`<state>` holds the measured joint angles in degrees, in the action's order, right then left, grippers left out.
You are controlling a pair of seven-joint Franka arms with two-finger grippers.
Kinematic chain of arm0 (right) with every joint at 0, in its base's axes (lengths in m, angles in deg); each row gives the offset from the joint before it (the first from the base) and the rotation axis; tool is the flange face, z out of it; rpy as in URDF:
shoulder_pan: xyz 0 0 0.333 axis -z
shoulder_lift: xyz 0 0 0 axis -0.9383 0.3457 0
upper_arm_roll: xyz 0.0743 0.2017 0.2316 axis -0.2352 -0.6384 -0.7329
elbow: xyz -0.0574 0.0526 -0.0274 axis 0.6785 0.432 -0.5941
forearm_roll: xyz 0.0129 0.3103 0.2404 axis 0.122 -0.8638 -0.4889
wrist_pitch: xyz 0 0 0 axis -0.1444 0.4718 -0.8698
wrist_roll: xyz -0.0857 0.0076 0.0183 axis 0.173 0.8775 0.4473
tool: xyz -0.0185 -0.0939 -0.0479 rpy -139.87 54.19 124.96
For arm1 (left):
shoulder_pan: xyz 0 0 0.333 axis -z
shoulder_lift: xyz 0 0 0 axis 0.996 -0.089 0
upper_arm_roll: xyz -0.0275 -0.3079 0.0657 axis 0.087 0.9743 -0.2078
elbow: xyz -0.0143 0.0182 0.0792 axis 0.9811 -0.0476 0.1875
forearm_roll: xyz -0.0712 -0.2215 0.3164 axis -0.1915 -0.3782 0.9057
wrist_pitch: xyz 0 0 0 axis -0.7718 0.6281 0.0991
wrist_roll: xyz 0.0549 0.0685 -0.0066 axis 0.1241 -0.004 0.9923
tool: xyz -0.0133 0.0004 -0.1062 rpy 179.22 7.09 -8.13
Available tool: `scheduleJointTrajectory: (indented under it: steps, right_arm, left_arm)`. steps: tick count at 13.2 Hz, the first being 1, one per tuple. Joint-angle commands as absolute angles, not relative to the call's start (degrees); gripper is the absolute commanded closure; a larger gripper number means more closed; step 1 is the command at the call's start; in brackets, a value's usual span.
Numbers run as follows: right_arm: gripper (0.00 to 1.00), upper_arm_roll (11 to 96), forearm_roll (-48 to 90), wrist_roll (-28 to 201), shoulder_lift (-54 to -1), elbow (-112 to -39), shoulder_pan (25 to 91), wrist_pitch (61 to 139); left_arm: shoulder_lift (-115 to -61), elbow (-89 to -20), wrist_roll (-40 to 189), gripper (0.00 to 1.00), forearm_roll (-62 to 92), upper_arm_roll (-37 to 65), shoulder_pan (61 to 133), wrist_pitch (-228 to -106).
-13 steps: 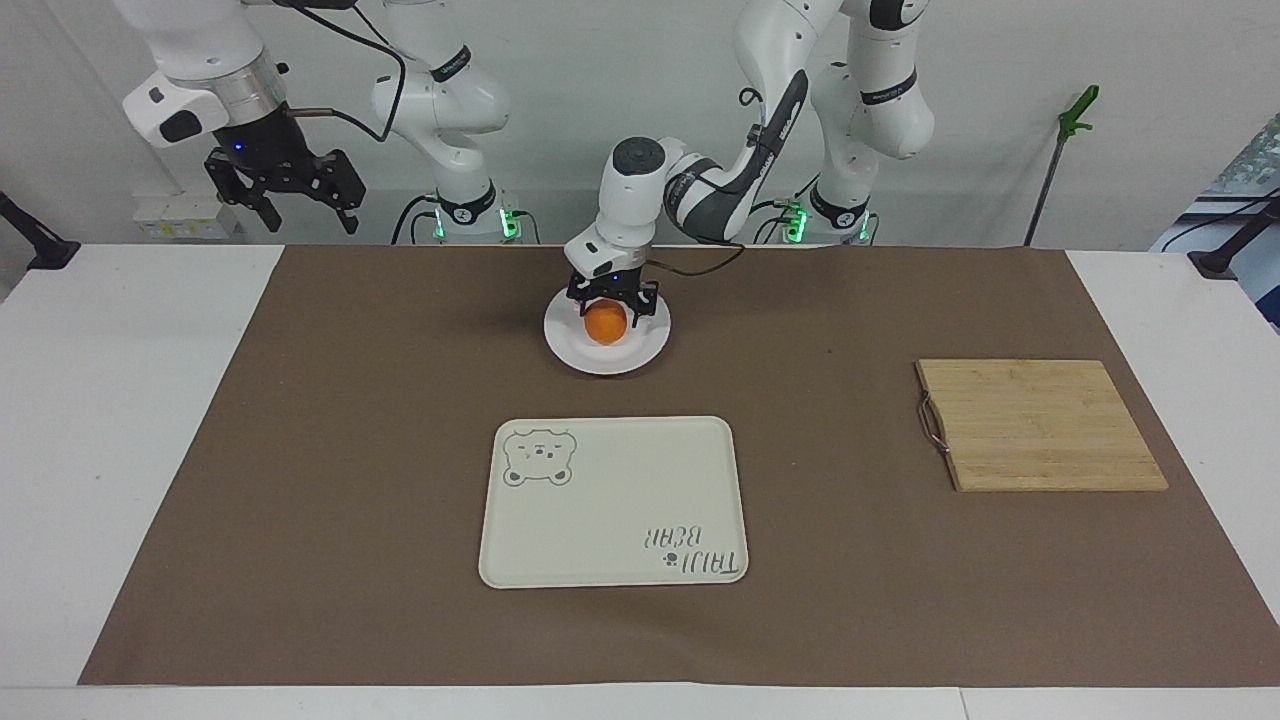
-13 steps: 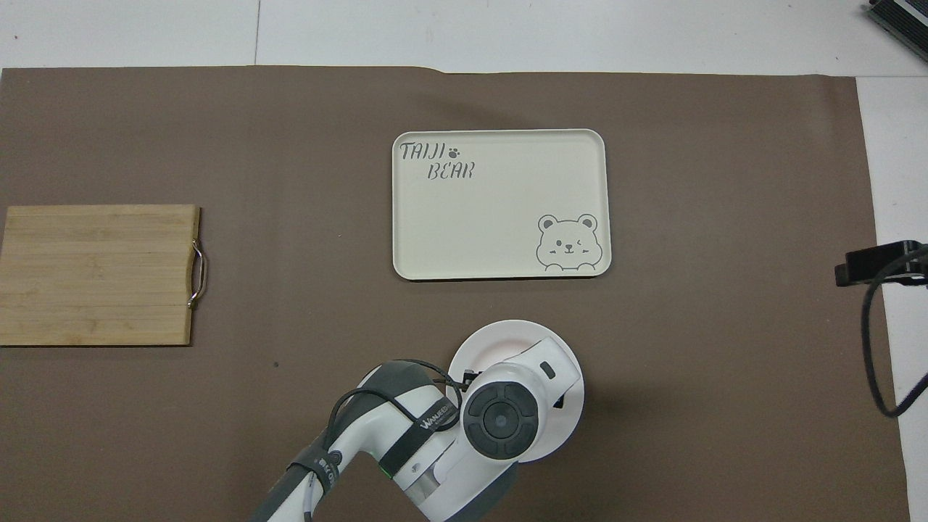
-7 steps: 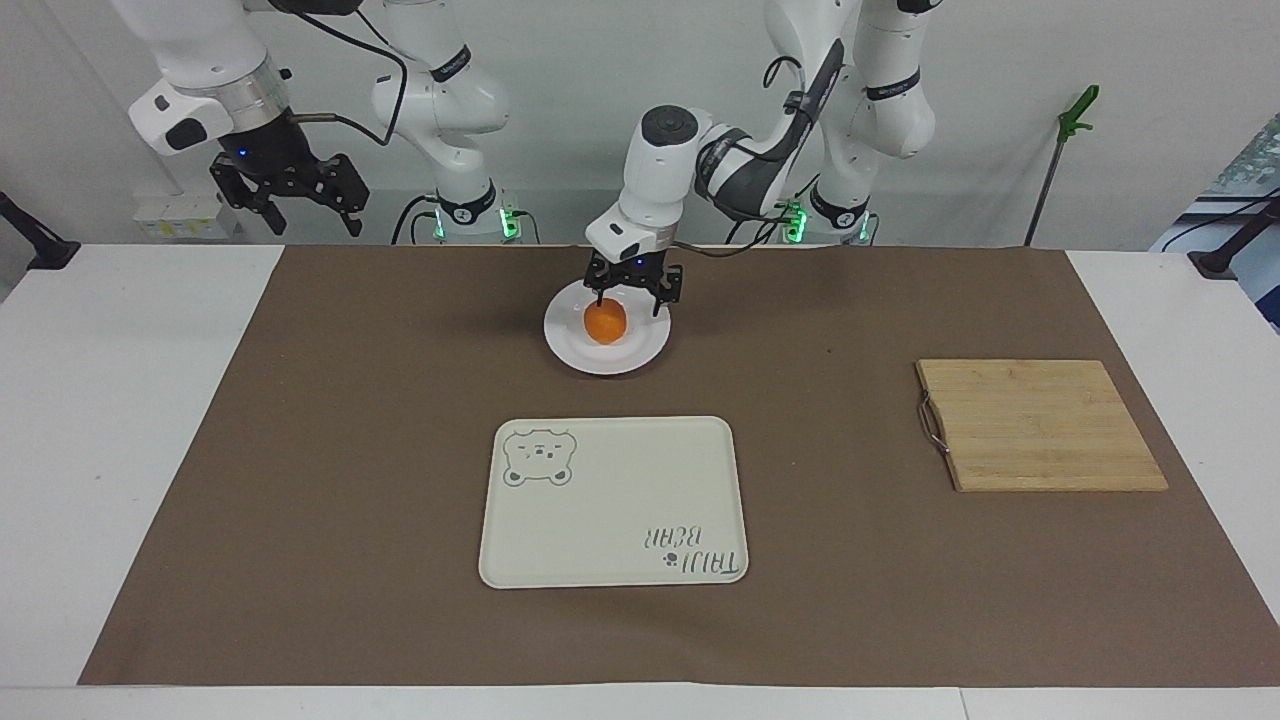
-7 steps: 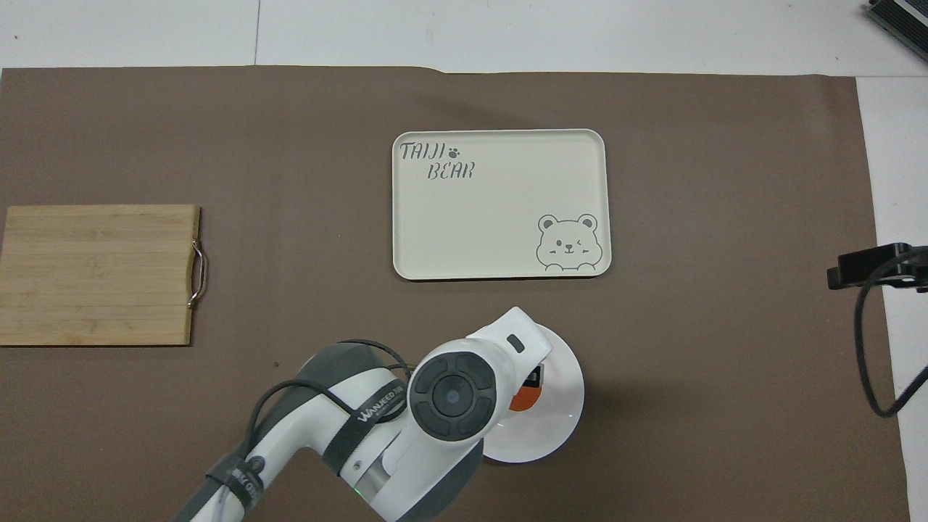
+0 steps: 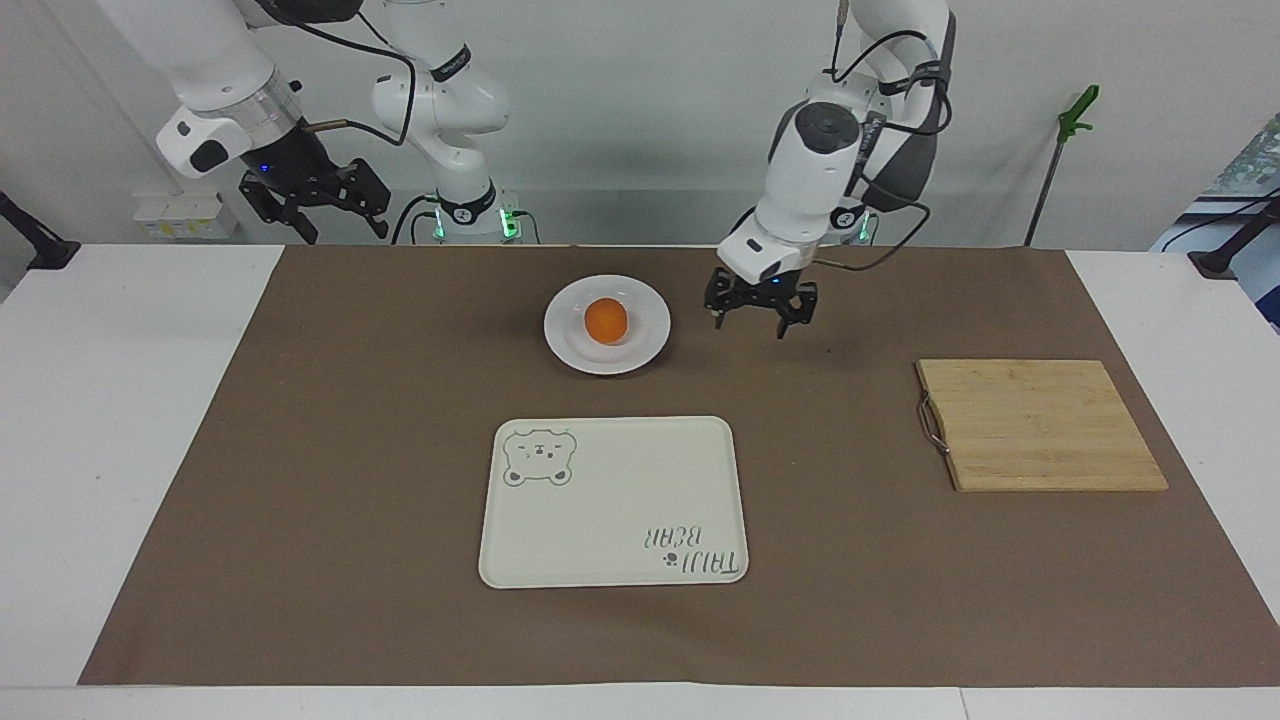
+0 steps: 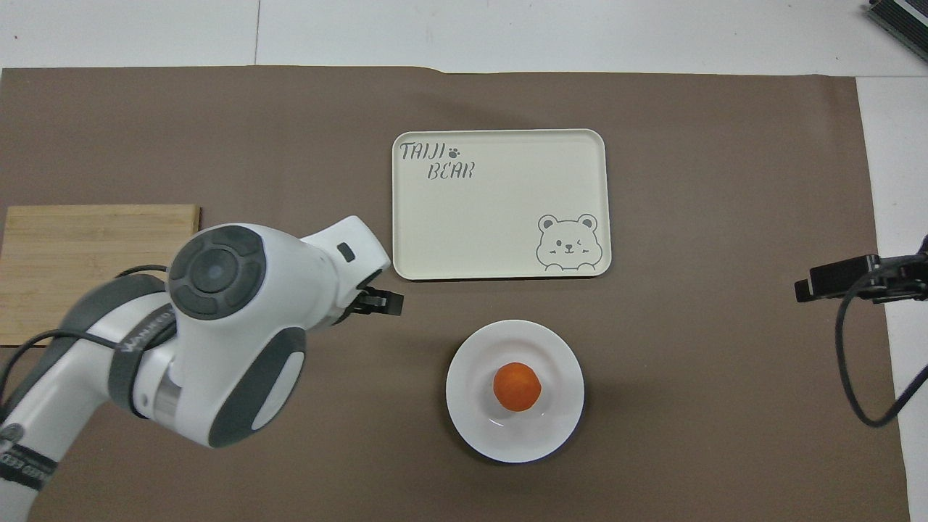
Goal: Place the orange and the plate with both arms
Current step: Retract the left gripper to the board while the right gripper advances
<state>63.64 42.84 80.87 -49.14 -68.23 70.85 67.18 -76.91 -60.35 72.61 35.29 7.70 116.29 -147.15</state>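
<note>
Orange fruit: the orange [image 5: 606,321] sits in the middle of the plate [image 5: 648,338], nothing holds it.
Plate: nearer to the robots than the bear tray [image 5: 700,440], near it.
Left gripper [image 5: 760,311]: empty, fingers spread, in the air beside the plate.
Right gripper [image 5: 312,199]: spread, empty, waiting well apart from the plate.
Advice: I think the plate goes to the tray next; grip the rim, keep it level so the orange does not roll.

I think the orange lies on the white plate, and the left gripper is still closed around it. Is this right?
Not quite. The orange does lie on the plate, but the left gripper is not around it: it hangs open and empty over the brown mat beside the plate, toward the left arm's end. The facing view shows this.
</note>
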Motion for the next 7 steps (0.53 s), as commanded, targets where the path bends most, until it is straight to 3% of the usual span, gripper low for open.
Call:
scheduleJointTrajectory:
  steps: [1,7]
  right_arm:
    - [0.0,63.6,37.8,83.1,-52.0,-74.1,71.8,69.7]
    - [0.0,63.7,28.8,88.9,-53.9,-82.0,71.8,72.5]
  left_arm:
    - [-72.3,-60.7,62.0,0.0,36.5,8.5,107.2,-144.3]
    - [-73.0,-43.8,47.0,0.0,36.6,8.5,93.3,-129.4]
